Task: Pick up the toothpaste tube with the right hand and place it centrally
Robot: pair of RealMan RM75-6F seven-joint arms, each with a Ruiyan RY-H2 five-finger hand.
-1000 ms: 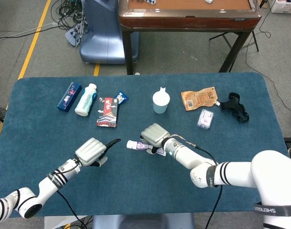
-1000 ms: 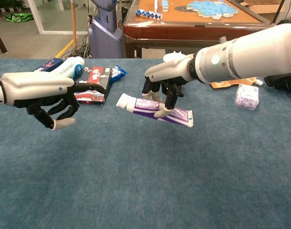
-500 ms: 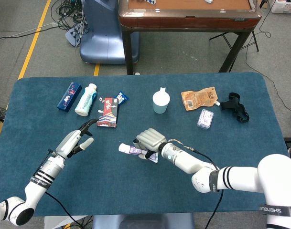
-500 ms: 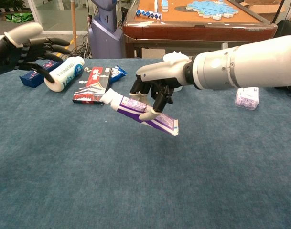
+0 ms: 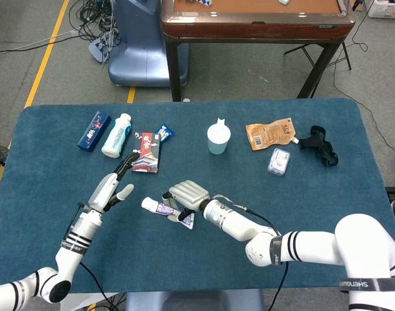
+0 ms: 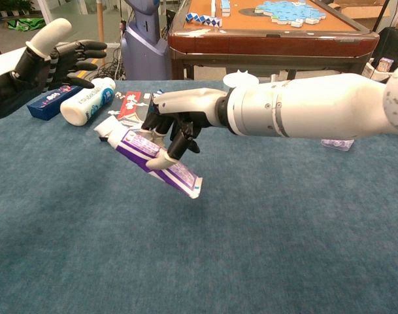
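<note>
My right hand (image 5: pixel 187 196) (image 6: pixel 174 124) grips the toothpaste tube (image 5: pixel 163 208) (image 6: pixel 149 154), white and purple with a white cap pointing left. The tube hangs tilted above the blue cloth, its flat end lower and nearer me in the chest view. My left hand (image 5: pixel 113 188) (image 6: pixel 45 62) is raised to the left of it, fingers spread, holding nothing.
Along the far left of the blue table (image 5: pixel 353 188) lie a blue box (image 5: pixel 94 131), a white bottle (image 5: pixel 117 135), a red box (image 5: pixel 147 152) and a small blue packet (image 5: pixel 164 133). A white cup (image 5: pixel 218 137), orange pouch (image 5: pixel 270 133), small clear packet (image 5: pixel 279 161) and black object (image 5: pixel 319 146) lie further right.
My right hand has carried the tube leftward and nearer me, tilting it more steeply. My left hand has opened out and risen toward the far left.
</note>
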